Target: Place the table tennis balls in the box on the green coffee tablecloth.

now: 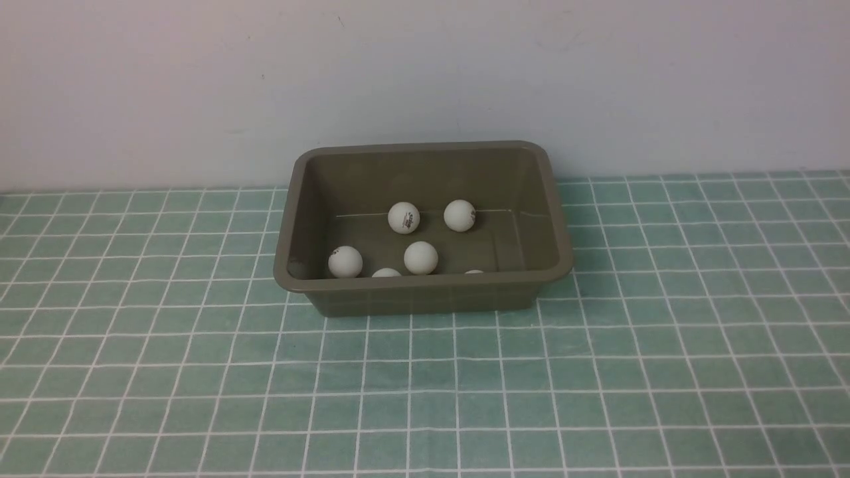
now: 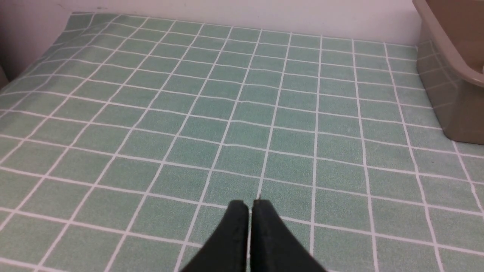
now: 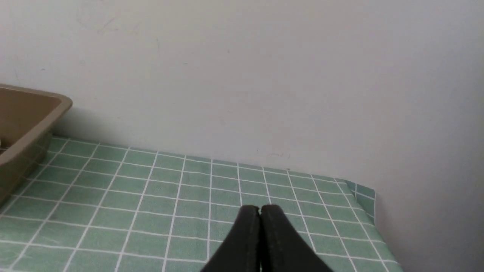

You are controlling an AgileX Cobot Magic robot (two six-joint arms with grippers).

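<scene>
The olive-brown box (image 1: 425,292) stands on the green coffee tablecloth (image 1: 597,372) near the back wall. Several white table tennis balls lie inside it: one (image 1: 404,217) and another (image 1: 459,215) toward the back, one (image 1: 421,257) in the middle, one (image 1: 345,261) at the left, and two (image 1: 386,272) half hidden behind the front rim. Neither arm shows in the front view. My left gripper (image 2: 249,206) is shut and empty over bare cloth, the box (image 2: 453,75) off to its side. My right gripper (image 3: 260,209) is shut and empty too, with the box corner (image 3: 34,113) apart from it.
A pale wall (image 1: 425,79) rises right behind the box. In the right wrist view the cloth's edge (image 3: 363,196) hangs over the table's corner beside the wall.
</scene>
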